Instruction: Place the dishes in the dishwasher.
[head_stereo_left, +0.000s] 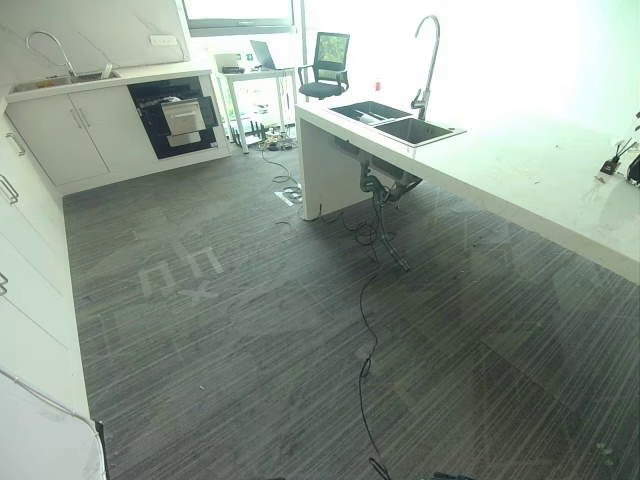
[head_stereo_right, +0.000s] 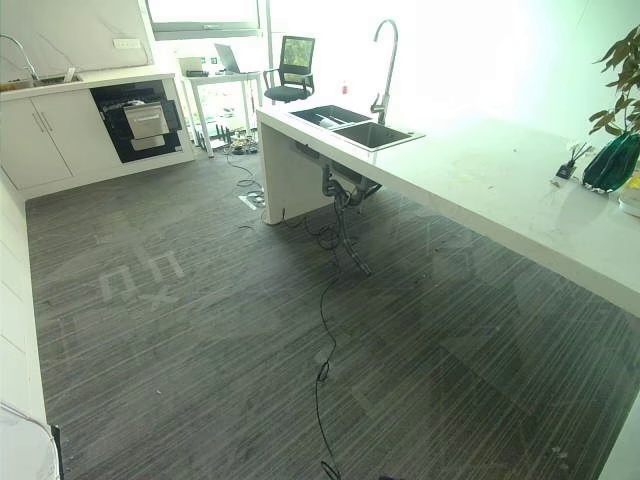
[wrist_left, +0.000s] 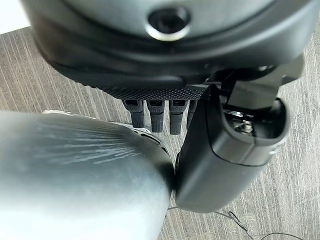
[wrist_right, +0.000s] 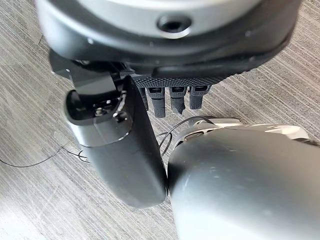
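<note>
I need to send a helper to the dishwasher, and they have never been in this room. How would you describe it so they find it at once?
Look to the far wall, where a white counter with a small sink runs over white cabinets. The dishwasher is built in at that run's right end, next to a small desk. It is the only black opening among white doors, with a pale panel pulled forward.

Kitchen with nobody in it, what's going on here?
Nothing is being handled yet. The left robot hand and right robot hand hang open and empty above the floor. The dishwasher stands open in the far cabinets, and the sink is set in the white counter on the right. No dishes have been picked up.
</note>
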